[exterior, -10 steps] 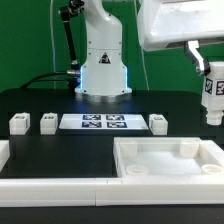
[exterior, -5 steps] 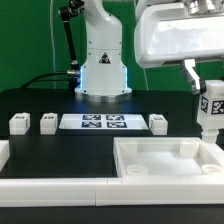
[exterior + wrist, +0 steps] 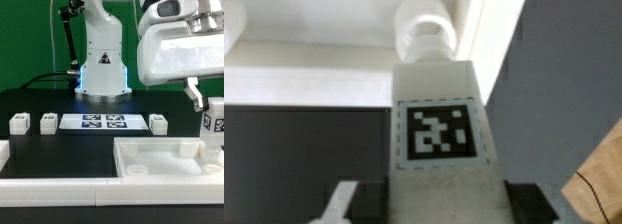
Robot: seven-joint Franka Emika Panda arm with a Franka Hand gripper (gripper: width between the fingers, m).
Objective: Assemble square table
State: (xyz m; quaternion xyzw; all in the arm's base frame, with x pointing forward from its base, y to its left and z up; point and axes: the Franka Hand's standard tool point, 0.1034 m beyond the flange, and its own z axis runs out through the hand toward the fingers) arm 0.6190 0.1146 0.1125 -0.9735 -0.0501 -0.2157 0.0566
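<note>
The square tabletop (image 3: 165,165) lies upside down at the front of the exterior view, a white tray with a raised rim and corner posts. My gripper (image 3: 211,120) is at the exterior view's right, shut on a white tagged leg (image 3: 212,128) held upright just above the tabletop's near right corner. In the wrist view the leg (image 3: 441,125) fills the middle, its tag facing the camera and its rounded tip over the white top (image 3: 313,70). Three more legs (image 3: 18,123) (image 3: 47,122) (image 3: 157,122) stand on the black table.
The marker board (image 3: 103,122) lies flat between the loose legs. A long white bar fence (image 3: 50,188) runs along the front edge. The robot base (image 3: 103,60) stands at the back centre.
My gripper has come down with the leg, bringing it lower toward the tabletop's near right corner. The loose legs and the top have not moved.
</note>
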